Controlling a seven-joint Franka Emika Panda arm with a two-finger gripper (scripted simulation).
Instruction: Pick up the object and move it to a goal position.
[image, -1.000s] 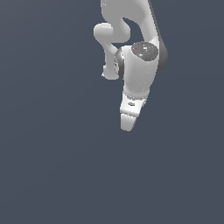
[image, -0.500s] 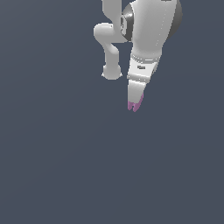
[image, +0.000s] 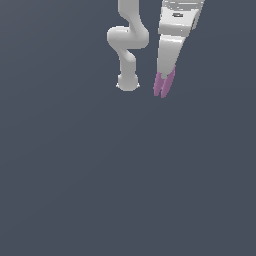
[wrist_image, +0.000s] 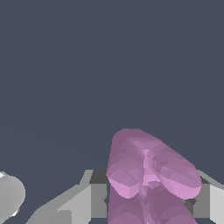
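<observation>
Gripping the pink-purple object, white fingers closed around it, prongs protruding.

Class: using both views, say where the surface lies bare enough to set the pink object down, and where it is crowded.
Nearly all of it is bare. The floor below the gripper and to both sides in the exterior view shows nothing. The only crowding is near that view's top edge, around the arm's base and the gripper holding the pink object. The wrist view shows bare floor beyond the object.

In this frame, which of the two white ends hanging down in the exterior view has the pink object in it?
The gripper on the exterior view's right: the pink object sticks out below it. The rounded arm base beside it is bare.
</observation>
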